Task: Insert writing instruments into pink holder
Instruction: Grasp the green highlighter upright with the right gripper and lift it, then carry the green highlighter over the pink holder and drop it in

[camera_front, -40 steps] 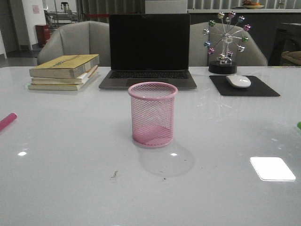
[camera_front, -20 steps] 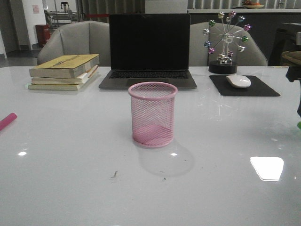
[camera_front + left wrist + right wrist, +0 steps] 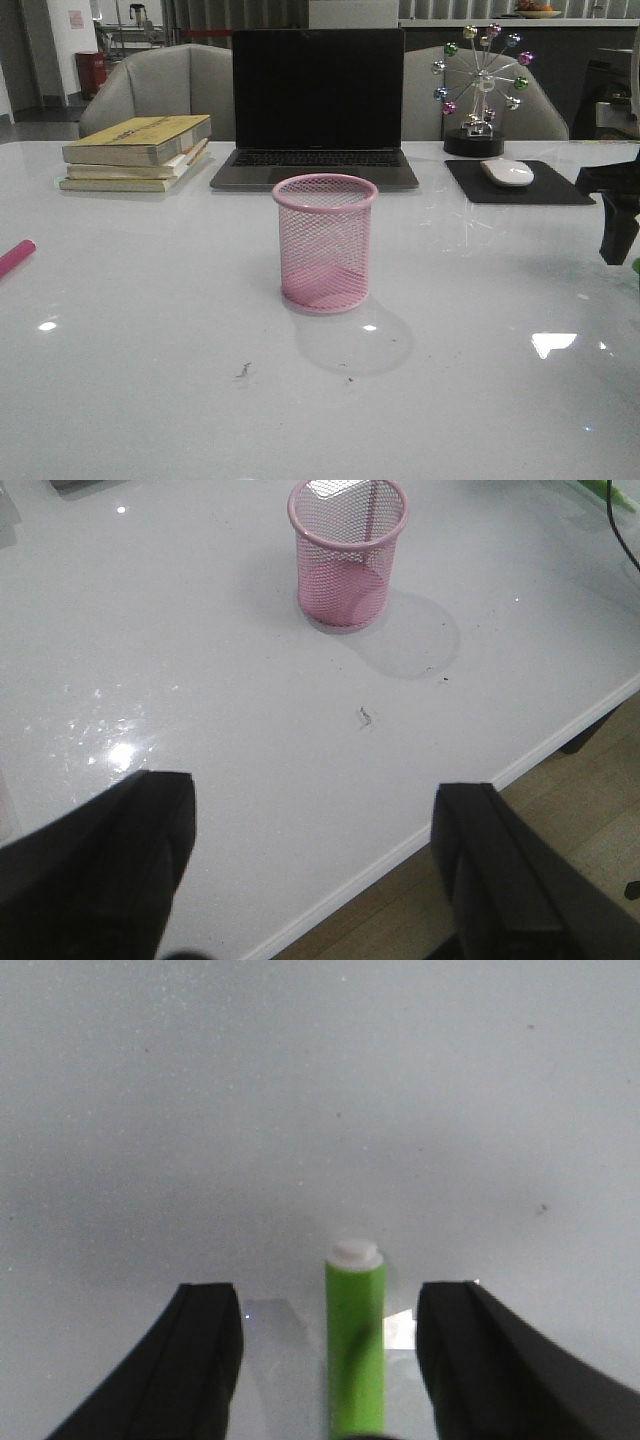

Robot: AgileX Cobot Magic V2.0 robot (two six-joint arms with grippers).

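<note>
Your right gripper (image 3: 355,1360) has advanced in from 3 o'clock, fingers spread either side of the green marker (image 3: 355,1350). Left gripper (image 3: 310,870) gapes wide, empty. The holder (image 3: 325,243) is unmoved.

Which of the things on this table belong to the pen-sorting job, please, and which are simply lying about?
Job: pink mesh holder; green marker between the right gripper fingers; pink marker at the table's left edge.

Lying about: laptop; stacked books; mouse on its pad; Ferris-wheel ornament.
</note>
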